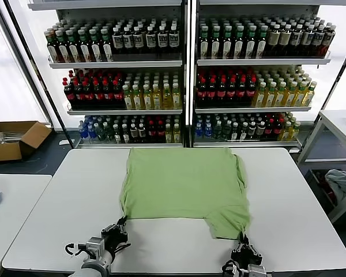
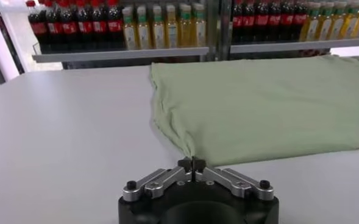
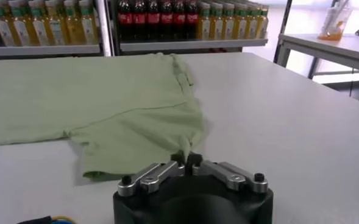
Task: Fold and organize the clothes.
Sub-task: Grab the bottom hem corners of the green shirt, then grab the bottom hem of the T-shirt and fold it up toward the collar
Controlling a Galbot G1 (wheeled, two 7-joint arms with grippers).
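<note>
A light yellow-green shirt (image 1: 184,184) lies spread flat on the white table (image 1: 63,213), plain side up, with a sleeve sticking out at its near right corner. My left gripper (image 1: 122,221) is shut on the shirt's near left corner (image 2: 190,153), and the cloth runs up into its closed jaws. At the near right, my right gripper (image 1: 243,241) is shut on the tip of the sleeve (image 3: 182,149). In the left wrist view the left gripper (image 2: 192,163) sits low on the table; the right gripper (image 3: 185,159) does the same in its own view.
Shelves of bottles (image 1: 184,81) stand behind the table's far edge. A cardboard box (image 1: 14,138) sits on the floor at the far left. A second white table (image 1: 11,202) adjoins on the left, and a side table (image 1: 340,124) stands to the right.
</note>
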